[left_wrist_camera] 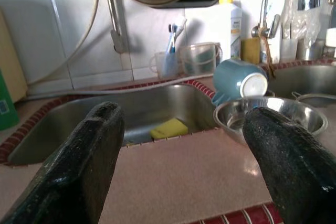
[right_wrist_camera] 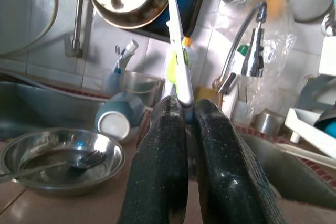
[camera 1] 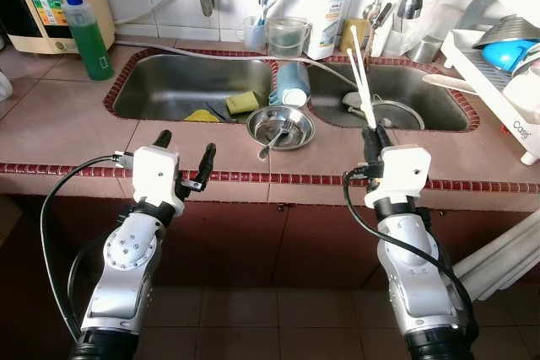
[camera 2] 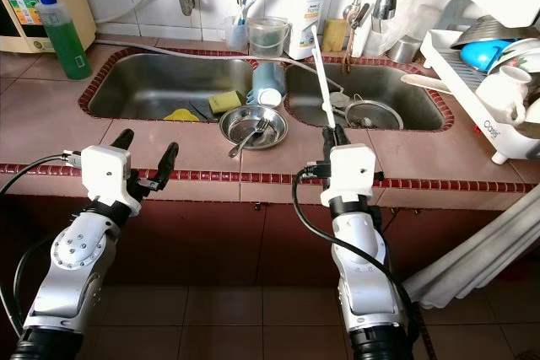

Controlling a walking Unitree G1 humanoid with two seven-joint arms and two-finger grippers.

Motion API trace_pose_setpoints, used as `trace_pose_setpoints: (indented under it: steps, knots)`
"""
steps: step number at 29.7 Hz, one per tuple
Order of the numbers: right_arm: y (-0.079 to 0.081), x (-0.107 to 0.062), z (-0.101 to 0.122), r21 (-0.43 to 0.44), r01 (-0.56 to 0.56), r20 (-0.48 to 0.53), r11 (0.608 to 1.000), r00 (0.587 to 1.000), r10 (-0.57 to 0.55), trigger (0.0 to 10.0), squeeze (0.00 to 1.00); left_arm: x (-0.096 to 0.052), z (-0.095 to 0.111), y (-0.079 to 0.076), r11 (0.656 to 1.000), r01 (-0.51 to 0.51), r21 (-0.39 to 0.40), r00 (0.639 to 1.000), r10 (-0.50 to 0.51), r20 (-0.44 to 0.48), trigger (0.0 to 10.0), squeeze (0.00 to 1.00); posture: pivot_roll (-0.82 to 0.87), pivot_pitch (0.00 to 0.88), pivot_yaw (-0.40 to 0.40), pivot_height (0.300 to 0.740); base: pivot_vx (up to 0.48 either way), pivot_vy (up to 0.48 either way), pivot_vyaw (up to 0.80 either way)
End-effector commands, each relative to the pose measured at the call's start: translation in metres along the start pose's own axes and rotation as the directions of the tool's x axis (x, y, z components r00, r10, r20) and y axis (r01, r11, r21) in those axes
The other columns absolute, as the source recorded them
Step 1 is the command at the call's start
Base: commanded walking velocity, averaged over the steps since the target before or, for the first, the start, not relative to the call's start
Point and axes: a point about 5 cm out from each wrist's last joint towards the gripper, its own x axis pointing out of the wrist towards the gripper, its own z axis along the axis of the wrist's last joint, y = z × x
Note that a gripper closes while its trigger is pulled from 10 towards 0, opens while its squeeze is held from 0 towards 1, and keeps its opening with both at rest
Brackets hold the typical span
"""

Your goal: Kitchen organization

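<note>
You face a tiled counter [camera 1: 76, 120] spanning the middle of the frame, with a double steel sink [camera 1: 190, 86] set into it in the upper half. At the far right edge sits a white dish rack [camera 1: 498, 82] holding a blue bowl [camera 1: 510, 54]. Between the two basins, at centre frame, a steel bowl [camera 1: 280, 127] with a fork [camera 1: 278, 137] in it rests on the counter, and a blue mug [camera 1: 291, 83] lies on its side just behind it. A green bottle [camera 1: 88, 33] stands at upper left. Your left gripper [camera 1: 184, 162] hovers at lower left by the counter's front edge, fingers spread wide and holding nothing. Your right gripper [camera 1: 372, 134], right of centre, has its fingers pressed together on a pair of white tongs [camera 1: 361, 82] that stick upright over the right basin.
</note>
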Motion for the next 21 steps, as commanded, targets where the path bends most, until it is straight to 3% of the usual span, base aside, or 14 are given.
trace_pose_setpoints:
  steps: [1, 21]
  knots:
    - [-0.0036, 0.0003, 0.0031, -0.010, 0.009, 0.006, 1.000, 1.000, -0.009, 10.0, 0.00, 0.0004, 0.0036, -0.0004, 1.000, 0.006, -0.010, 1.000, -0.006, 0.012, 10.0, 0.00, -0.14, 0.000, -0.023, 0.740, 0.274, 0.000, 0.00]
    - [-0.0052, -0.0015, 0.0026, -0.013, 0.012, -0.009, 1.000, 1.000, -0.012, 10.0, 0.00, 0.0012, 0.0048, -0.0012, 1.000, 0.001, -0.021, 1.000, -0.001, 0.016, 10.0, 0.00, -0.14, 0.000, -0.028, 0.740, 0.355, 0.000, 0.00]
